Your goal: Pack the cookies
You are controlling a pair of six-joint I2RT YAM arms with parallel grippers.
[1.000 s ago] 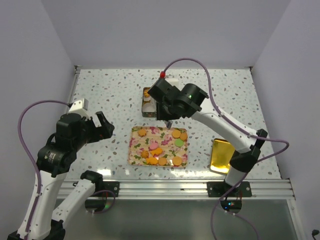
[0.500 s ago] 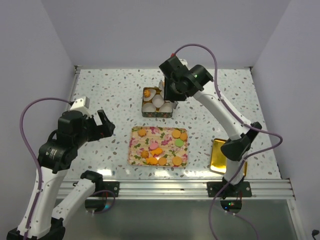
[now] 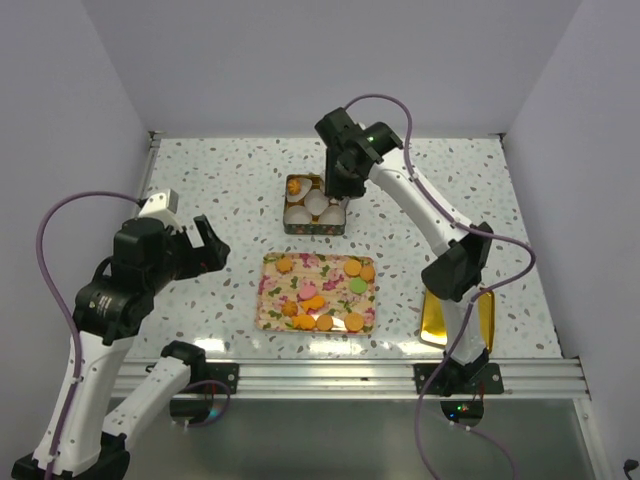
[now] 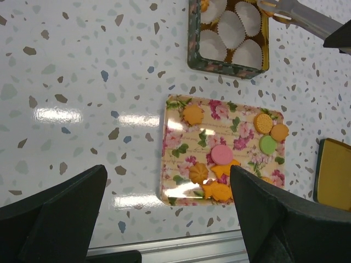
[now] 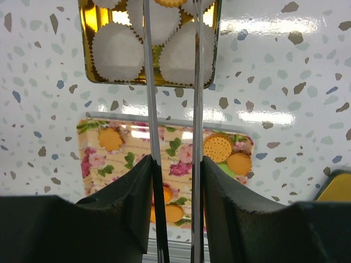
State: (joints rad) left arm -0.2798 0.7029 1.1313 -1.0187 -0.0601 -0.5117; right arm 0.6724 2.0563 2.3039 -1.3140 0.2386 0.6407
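Observation:
Several cookies (image 3: 318, 292), mostly orange rounds with a pink and a green one, lie on a floral tray (image 3: 268, 300). Behind it stands a tin (image 3: 288, 222) holding white paper cups, one with an orange cookie (image 3: 294, 186) in it. My right gripper (image 3: 338, 182) (image 5: 175, 161) is shut on metal tongs (image 5: 151, 82). The tong tips reach over the tin's far cups and pinch an orange cookie (image 5: 170, 2). My left gripper (image 3: 205, 248) (image 4: 167, 174) hangs open and empty above the table, left of the tray (image 4: 174, 137).
A gold lid (image 3: 455, 312) lies flat at the right, beside the right arm's base. A metal rail (image 3: 340, 378) runs along the table's near edge. Walls close in the table at the left, back and right.
The right arm has swung with the tongs from above the tray back to above the tin. The left arm has barely shifted and stays open.

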